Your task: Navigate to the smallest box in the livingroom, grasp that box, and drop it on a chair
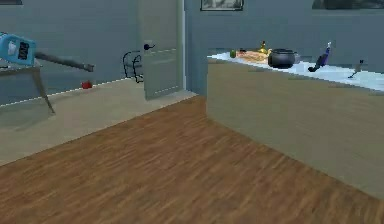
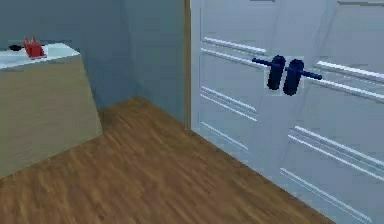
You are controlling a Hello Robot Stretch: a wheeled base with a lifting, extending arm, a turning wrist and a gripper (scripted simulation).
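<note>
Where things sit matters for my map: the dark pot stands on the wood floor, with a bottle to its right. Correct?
Not quite. The forward view shows the dark pot on the counter, not the floor; the bottle does stand to its right.

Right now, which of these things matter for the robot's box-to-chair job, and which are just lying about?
Job: perhaps the blue boxy thing on the table; I cannot tell if it is the box.
Lying about: pot, bottle, red ball, dark rod, red thing on the counter.
</note>
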